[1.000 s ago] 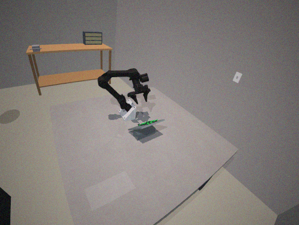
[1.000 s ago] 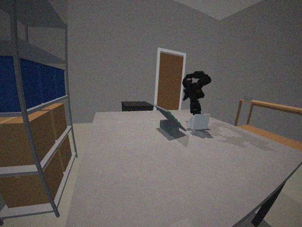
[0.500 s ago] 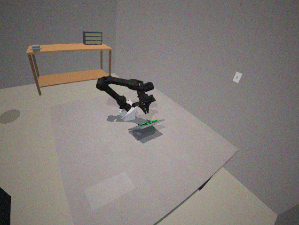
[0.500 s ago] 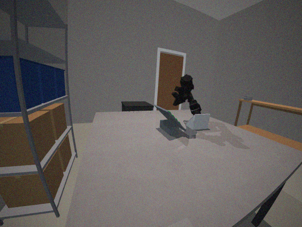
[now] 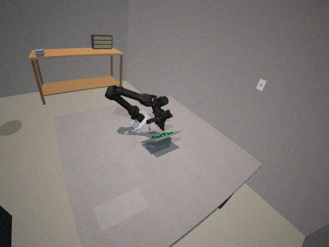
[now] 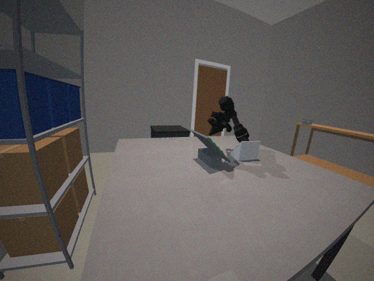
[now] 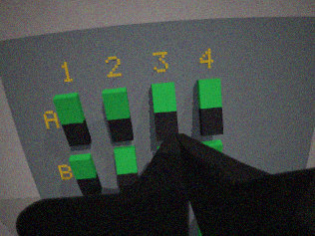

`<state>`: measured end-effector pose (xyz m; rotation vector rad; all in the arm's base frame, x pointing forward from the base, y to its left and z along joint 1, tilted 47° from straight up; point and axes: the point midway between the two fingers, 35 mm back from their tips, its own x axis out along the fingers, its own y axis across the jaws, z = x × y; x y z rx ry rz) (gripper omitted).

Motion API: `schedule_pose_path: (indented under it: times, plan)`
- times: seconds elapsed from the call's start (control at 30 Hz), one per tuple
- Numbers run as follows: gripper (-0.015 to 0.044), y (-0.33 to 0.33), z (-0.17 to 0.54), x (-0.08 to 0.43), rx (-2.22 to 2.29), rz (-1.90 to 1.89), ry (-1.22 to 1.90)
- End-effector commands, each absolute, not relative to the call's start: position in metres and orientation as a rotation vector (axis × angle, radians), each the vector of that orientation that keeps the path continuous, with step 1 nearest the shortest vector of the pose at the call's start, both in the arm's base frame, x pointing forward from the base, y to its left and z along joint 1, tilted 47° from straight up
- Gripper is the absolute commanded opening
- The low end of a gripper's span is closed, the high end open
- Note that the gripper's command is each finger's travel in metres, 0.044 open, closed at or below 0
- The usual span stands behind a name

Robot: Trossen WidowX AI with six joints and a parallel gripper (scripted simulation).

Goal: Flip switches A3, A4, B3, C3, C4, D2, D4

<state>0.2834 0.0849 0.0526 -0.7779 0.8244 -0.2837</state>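
The tilted grey switch panel [image 5: 146, 140] [image 6: 199, 136] [image 7: 259, 64] stands in front of the arm. In the wrist view, switches A1 [image 7: 70, 109], A2 [image 7: 116, 105], A3 [image 7: 163, 98] and A4 [image 7: 209, 94] show green far halves and black near halves. The green of A3 and A4 looks brighter than that of A1 and A2. B1 [image 7: 83, 167] and B2 [image 7: 126, 159] show too. I cannot surely tell which ends are raised. My gripper [image 5: 163, 129] [image 6: 210, 134] [image 7: 174, 142] is shut and empty, its tips over the panel, near A3's black end in the wrist view. It hides most of B3 and B4 and nearly all of rows C and D.
The panel rests on a dark block [image 6: 205, 155] on the table [image 5: 106, 169] [image 6: 181, 217]. The arm's pale base mount [image 5: 143, 127] [image 6: 250, 150] stands close to the panel's near edge. A shelf rack with boxes [image 6: 36, 171] and an orange workbench [image 5: 77, 52] stand away from the arm.
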Motion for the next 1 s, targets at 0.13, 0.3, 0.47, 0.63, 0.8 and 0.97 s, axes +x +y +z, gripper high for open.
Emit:
schedule_pose_path:
  times: [0.13,0.3,0.47,0.63,0.8,0.97]
  plan:
    - [0.0000,0.0800,0.0458,0.2882,-0.785,-0.281,0.829]
    - [0.0000,0.0758,0.0412,0.2934,-0.784,-0.281,0.829]
    - [0.0000,0.0745,0.0399,0.2950,-0.785,-0.281,0.829]
    - [0.0000,0.0745,0.0399,0.2950,-0.785,-0.281,0.829]
    - [0.0000,0.0745,0.0399,0.2950,-0.785,-0.281,0.829]
    - [0.0000,0.0745,0.0399,0.2950,-0.785,-0.281,0.829]
